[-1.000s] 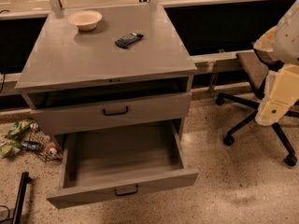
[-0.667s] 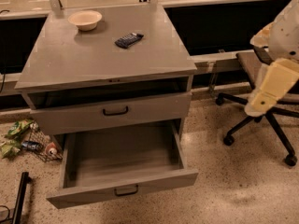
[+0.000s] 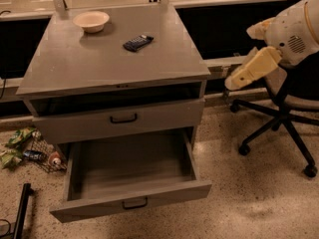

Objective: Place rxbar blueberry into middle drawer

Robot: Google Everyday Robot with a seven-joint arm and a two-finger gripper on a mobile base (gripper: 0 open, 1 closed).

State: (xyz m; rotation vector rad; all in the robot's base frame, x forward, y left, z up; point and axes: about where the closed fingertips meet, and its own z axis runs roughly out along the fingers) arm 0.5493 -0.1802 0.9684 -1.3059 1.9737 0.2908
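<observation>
The rxbar blueberry (image 3: 138,42), a dark flat bar, lies on the grey cabinet top (image 3: 99,63), right of centre towards the back. The middle drawer (image 3: 130,167) is the lowest one; it is pulled out and its inside shows bare. My arm comes in from the right edge, and the gripper (image 3: 233,82) is at the tip of its cream forearm, in the air just right of the cabinet's right edge, well apart from the bar.
A cream round bowl (image 3: 91,21) stands at the back left of the cabinet top. The drawer above (image 3: 122,119) with a black handle is closed. A black office chair (image 3: 279,118) stands right of the cabinet. Litter and a wire basket (image 3: 30,151) lie on the floor at left.
My arm has swung left, bringing the gripper from beside the chair to close by the cabinet's right edge. The bar and drawers have not moved.
</observation>
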